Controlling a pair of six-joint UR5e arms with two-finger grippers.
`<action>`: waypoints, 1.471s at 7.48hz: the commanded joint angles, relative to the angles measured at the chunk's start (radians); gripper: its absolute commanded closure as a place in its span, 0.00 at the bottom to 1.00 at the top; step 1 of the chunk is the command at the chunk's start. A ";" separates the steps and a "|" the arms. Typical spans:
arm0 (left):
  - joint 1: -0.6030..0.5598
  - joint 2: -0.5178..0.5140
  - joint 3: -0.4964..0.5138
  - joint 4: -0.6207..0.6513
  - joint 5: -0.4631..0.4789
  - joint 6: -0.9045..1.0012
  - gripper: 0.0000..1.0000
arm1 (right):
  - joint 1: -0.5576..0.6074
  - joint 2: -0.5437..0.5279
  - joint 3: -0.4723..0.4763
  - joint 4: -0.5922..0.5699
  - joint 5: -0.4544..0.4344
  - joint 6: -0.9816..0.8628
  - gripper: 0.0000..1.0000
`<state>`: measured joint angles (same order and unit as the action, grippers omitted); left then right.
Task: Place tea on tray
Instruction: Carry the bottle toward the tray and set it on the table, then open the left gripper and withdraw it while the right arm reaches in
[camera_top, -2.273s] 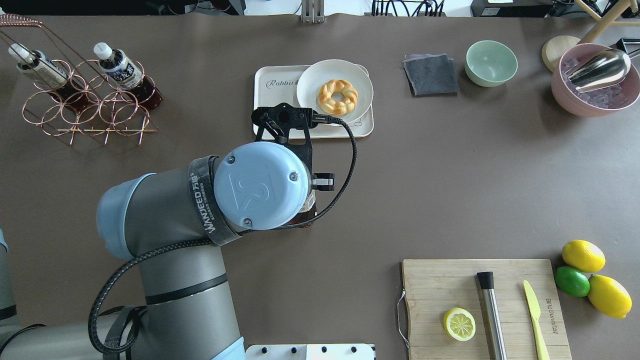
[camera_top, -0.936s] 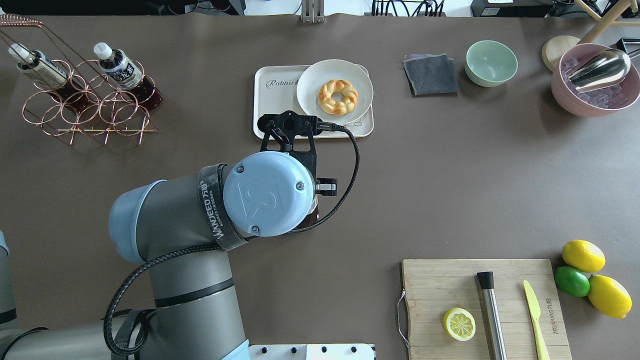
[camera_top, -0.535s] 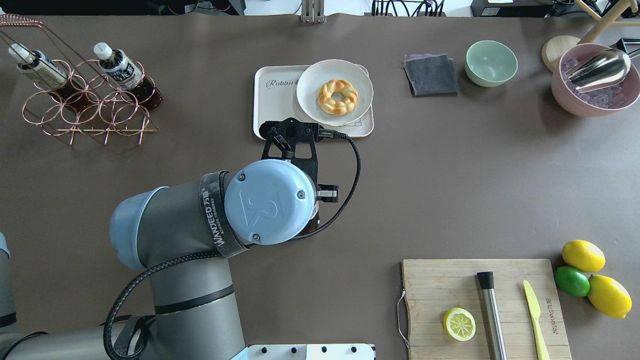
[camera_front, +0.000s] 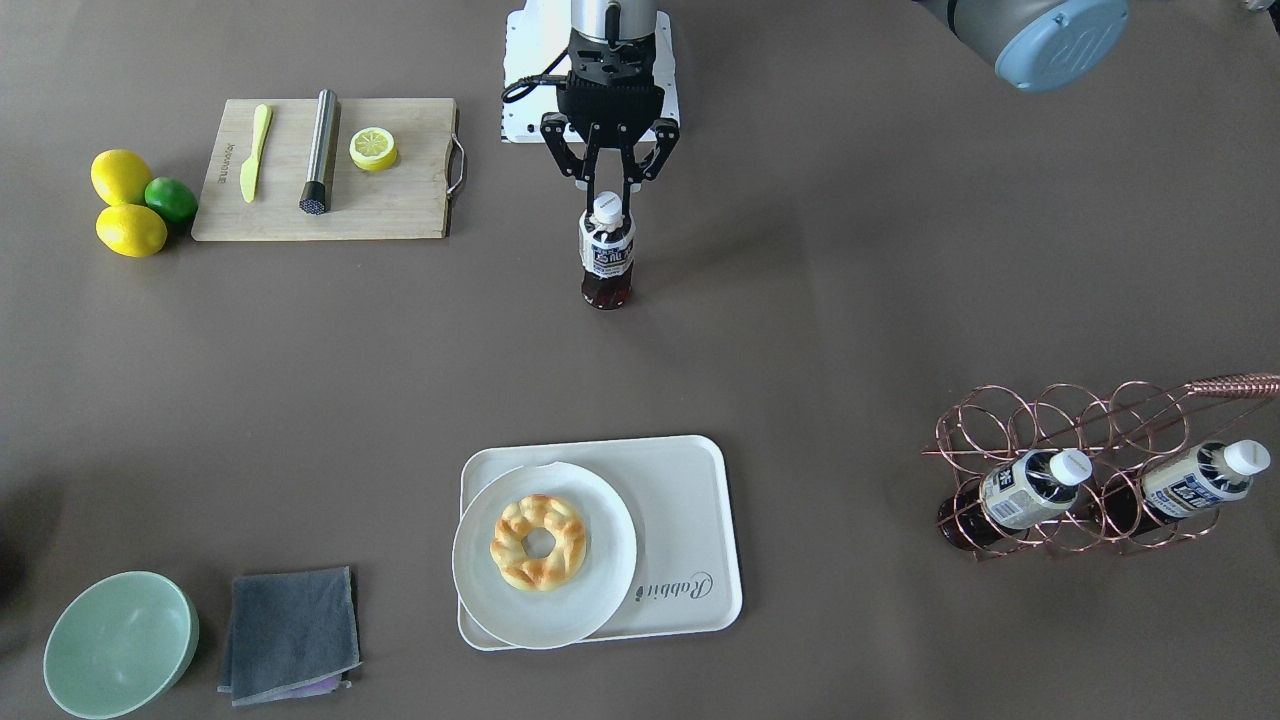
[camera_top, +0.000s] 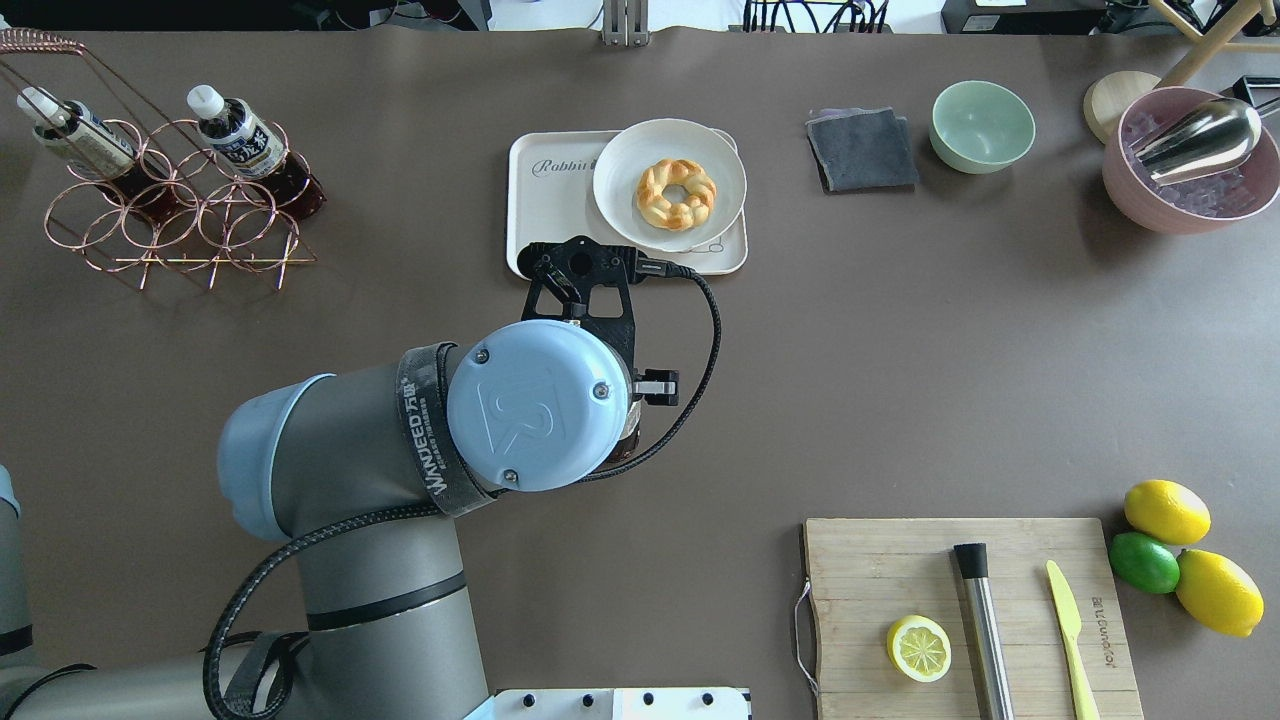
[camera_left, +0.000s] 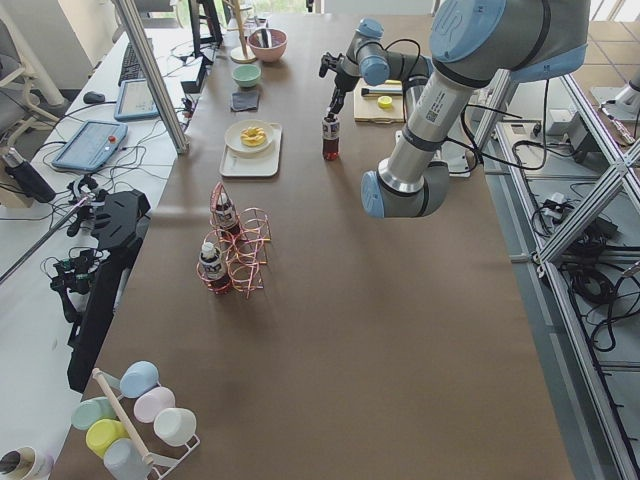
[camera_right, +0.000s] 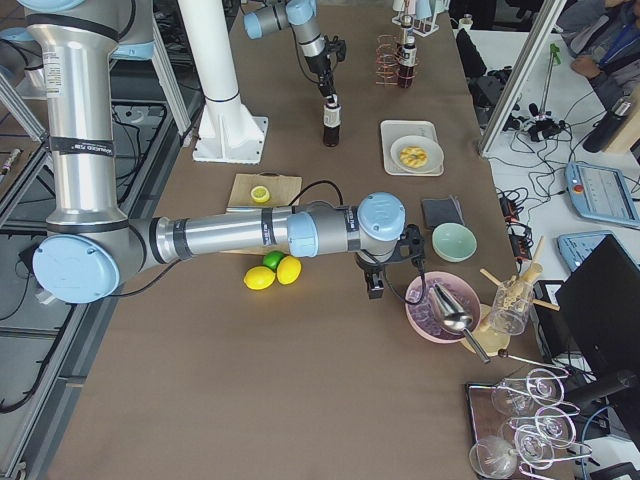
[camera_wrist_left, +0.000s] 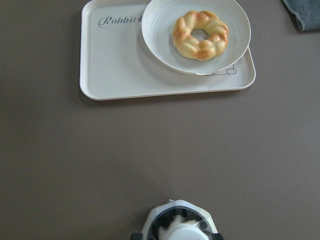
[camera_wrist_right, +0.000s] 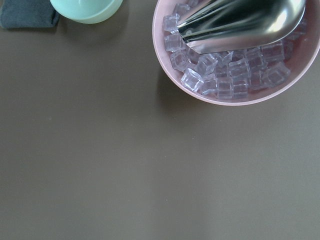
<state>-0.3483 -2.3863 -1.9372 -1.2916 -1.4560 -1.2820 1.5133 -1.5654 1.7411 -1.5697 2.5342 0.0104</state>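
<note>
A tea bottle (camera_front: 607, 255) with a white cap stands upright in the middle of the table, on the robot's side of the tray. My left gripper (camera_front: 607, 197) comes down from above and is opening around its cap and neck. I cannot tell whether the bottle's base touches the table. In the left wrist view the cap (camera_wrist_left: 180, 231) is at the bottom edge and the cream "Rabbit" tray (camera_wrist_left: 115, 65) lies ahead. In the overhead view my wrist hides most of the bottle (camera_top: 628, 440). My right gripper (camera_right: 374, 285) hovers by the pink bowl; I cannot tell whether it is open or shut.
A white plate (camera_front: 600, 600) with a ring pastry covers the half of the tray (camera_front: 690, 500) away from the word. Two more bottles (camera_front: 1035, 490) lie in a copper rack (camera_front: 1100, 410). A cutting board (camera_front: 400, 200), lemons (camera_front: 120, 175), a green bowl (camera_front: 120, 640), a grey cloth (camera_front: 290, 630) and a pink ice bowl (camera_top: 1130, 190) stand around.
My left arm has drawn back from the tray toward the robot's side and slightly right, the bottle moving with it. It barely moved in the last half second.
</note>
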 joint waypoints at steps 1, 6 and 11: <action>-0.009 0.002 -0.031 0.000 -0.003 0.003 0.25 | -0.037 0.033 0.087 0.000 0.009 0.162 0.00; -0.275 0.108 -0.141 -0.002 -0.237 0.129 0.13 | -0.443 0.353 0.335 -0.004 -0.118 1.060 0.00; -0.509 0.265 -0.158 -0.068 -0.449 0.315 0.06 | -0.841 0.773 0.252 -0.263 -0.502 1.264 0.01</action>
<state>-0.7667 -2.1703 -2.0893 -1.3504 -1.8186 -1.0264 0.7961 -0.9269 2.0473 -1.7322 2.1607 1.2605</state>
